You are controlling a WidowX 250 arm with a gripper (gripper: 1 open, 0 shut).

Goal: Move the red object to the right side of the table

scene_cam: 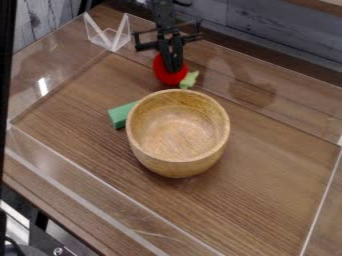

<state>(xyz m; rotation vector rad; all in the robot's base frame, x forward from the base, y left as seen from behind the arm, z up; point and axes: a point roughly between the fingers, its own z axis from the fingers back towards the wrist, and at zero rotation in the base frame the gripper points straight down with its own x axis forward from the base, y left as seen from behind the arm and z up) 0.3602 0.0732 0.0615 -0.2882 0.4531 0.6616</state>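
The red object (167, 70), a small round toy fruit with a green leafy tip (189, 78), is at the back of the table (267, 190), just behind the wooden bowl. My black gripper (168, 60) comes down on it from above. Its fingers are closed against the top of the fruit, which sits slightly raised between them. The lower part of the fruit and its leaf stay visible below the fingertips.
A large wooden bowl (178, 130) stands in the middle of the table, with a flat green block (123, 114) at its left rim. Low clear acrylic walls (54, 75) border the tabletop. A clear stand (110, 33) is at the back left corner.
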